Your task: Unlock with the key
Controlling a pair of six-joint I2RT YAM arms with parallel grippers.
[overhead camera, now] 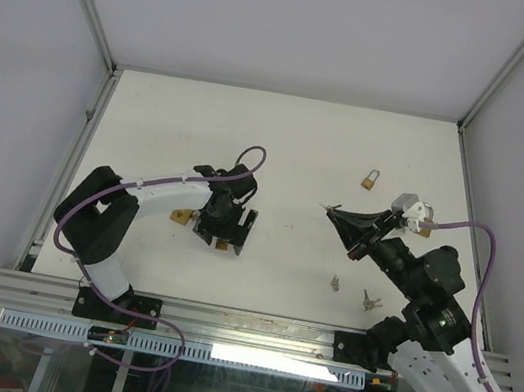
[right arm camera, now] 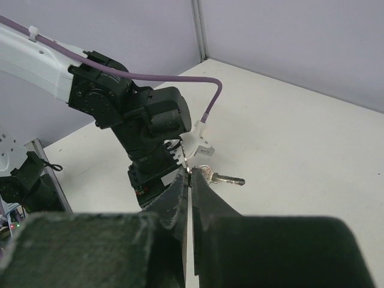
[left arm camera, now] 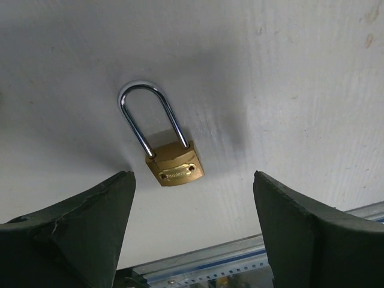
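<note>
Left wrist view: poised with left gripper (left arm camera: 193,186) spread wide over padlock (left arm camera: 171,161) lying flat on table (left arm camera: 300,90). Pinched aloft in closed right gripper (right arm camera: 190,175): key (right arm camera: 221,178). Next: clamp brass body, then align key.

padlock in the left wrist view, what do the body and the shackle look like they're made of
Padlock body: likely brass, judging by the golden yellow colour and soft satin sheen, though it could be plating. Shackle: probably chromed or polished steel, since it is silver with mirror-like highlights along its bend.
</note>
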